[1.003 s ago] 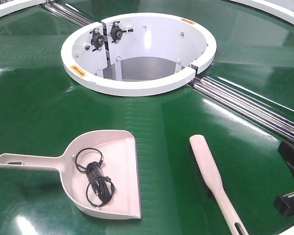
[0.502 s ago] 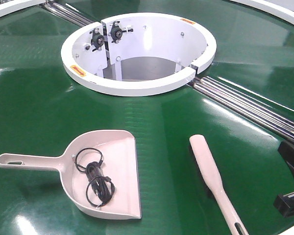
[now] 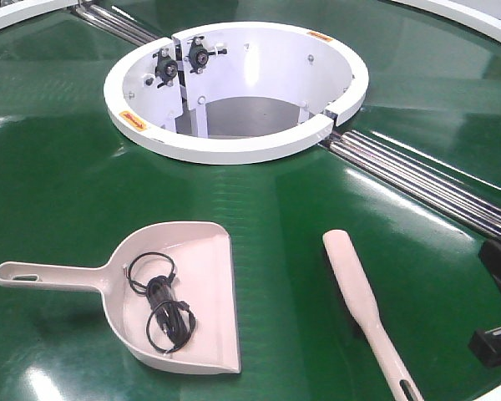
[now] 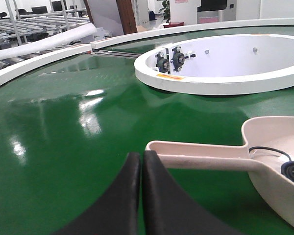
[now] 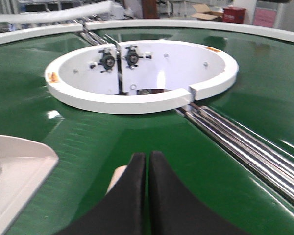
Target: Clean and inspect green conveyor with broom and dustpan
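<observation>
The green conveyor [image 3: 259, 217] fills the front view. On it lies the dustpan [image 3: 204, 276], handle pointing left, holding a coiled black cable [image 3: 163, 309]. To its right lies the broom [image 3: 363, 305], handle toward the near edge. In the left wrist view my left gripper [image 4: 141, 155] is shut and holds nothing, its tips just left of the end of the dustpan handle [image 4: 196, 154]. My right gripper [image 5: 148, 155] is also shut and holds nothing, with the broom head [image 5: 116, 175] peeking out to the left of its fingers.
A white ring hub [image 3: 234, 92] with an open centre stands at the back. Silver roller bars [image 3: 417, 180] run from it to the right. A black part of my right arm [image 3: 497, 342] shows at the right edge. The conveyor's white outer rim [image 4: 39, 61] curves at far left.
The black part of the right arm at the right edge has slid slightly further right. Dustpan, cable and broom have not moved.
</observation>
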Robot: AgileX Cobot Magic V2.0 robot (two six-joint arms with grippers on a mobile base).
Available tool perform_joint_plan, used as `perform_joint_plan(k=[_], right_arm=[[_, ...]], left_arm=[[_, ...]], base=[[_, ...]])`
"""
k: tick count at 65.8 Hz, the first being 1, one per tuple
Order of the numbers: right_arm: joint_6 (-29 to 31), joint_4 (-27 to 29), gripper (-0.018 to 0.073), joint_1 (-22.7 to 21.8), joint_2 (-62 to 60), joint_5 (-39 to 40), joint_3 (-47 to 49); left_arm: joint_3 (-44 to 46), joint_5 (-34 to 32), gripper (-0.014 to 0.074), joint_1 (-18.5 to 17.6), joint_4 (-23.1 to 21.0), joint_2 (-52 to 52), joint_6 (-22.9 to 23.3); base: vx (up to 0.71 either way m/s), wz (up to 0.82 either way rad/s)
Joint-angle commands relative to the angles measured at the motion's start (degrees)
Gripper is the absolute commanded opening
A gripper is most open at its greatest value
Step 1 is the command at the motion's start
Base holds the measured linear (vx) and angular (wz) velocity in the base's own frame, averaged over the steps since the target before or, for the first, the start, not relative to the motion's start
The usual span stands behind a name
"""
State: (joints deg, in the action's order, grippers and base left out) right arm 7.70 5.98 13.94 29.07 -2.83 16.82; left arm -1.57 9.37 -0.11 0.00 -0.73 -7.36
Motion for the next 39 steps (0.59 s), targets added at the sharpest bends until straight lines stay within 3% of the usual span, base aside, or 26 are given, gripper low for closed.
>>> perform_joint_plan(k=[1, 19, 39], right_arm=[[0.1, -0.1, -0.0006, -2.6, 0.1, 3.9, 1.6], [0.1, -0.1, -0.0006, -10.3, -0.6, 3.2, 1.5], [0.1, -0.2, -0.0006, -10.8, -14.9, 4.1, -11.2]], left_arm=[[-1.3, -3.8, -0.0023, 0.2, -0.5, -0.8, 0.5], [-1.3, -3.8, -0.0023, 0.2, -0.5, -0.8, 0.5], [-1.3, -3.8, -0.0023, 0.2, -0.5, -0.8, 0.5]], base=[[0.00, 0.00], [0.00, 0.00], [0.00, 0.00]])
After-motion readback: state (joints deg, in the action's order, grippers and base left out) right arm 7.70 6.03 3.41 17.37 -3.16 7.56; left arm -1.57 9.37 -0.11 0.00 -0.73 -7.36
